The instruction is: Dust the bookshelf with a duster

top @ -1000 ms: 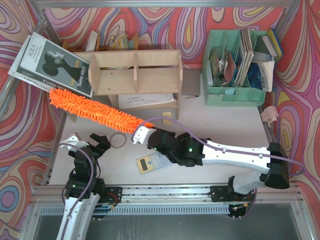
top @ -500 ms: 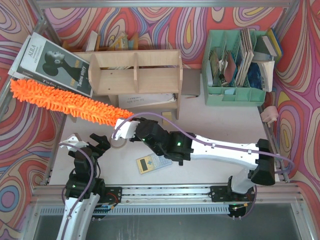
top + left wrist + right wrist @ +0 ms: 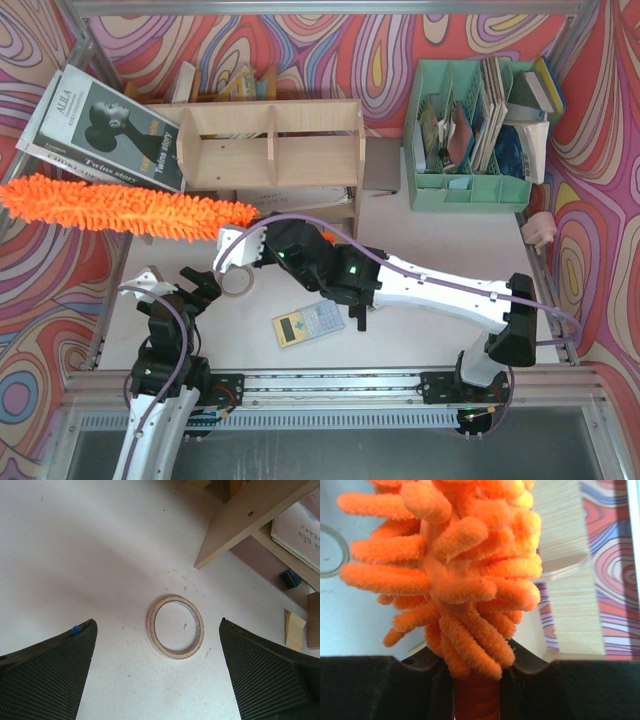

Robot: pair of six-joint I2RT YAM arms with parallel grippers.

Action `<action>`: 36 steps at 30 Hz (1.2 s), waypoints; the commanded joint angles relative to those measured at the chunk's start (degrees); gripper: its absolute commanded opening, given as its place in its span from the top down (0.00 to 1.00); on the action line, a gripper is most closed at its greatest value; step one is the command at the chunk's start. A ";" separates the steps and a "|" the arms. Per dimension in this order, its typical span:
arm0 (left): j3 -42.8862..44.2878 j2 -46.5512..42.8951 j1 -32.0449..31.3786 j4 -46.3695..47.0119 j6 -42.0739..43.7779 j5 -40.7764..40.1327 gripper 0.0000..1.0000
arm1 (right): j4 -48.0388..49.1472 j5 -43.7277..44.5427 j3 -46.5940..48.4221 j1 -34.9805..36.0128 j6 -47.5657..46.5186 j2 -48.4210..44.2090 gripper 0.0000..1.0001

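Jaws of the right gripper pinch the duster by its handle, brush reaching left beyond the bookshelf; left gripper gapes wide, empty

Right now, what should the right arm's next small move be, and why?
Probably swing the brush rightward, onto the boards of the bookshelf. The right gripper is shut on the handle of the duster, but most of the brush sticks out past the shelf's left side, by the magazine.

Swirl-patterned red-pink backdrop is wrapping three sides; aluminium extrusion frame is running overhead; white tabletop is catching even, diffuse light.
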 commanded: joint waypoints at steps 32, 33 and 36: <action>-1.29 -0.68 0.26 1.17 0.99 0.46 0.02 | 0.06 -0.18 9.02 -8.64 -9.98 9.04 1.00; -1.25 -0.43 0.26 1.29 0.97 0.54 0.01 | -0.12 0.10 8.08 -8.65 -9.50 8.74 1.00; -1.16 -0.14 0.26 1.31 0.97 0.60 0.01 | -0.60 0.82 6.07 -8.62 -8.27 7.14 1.00</action>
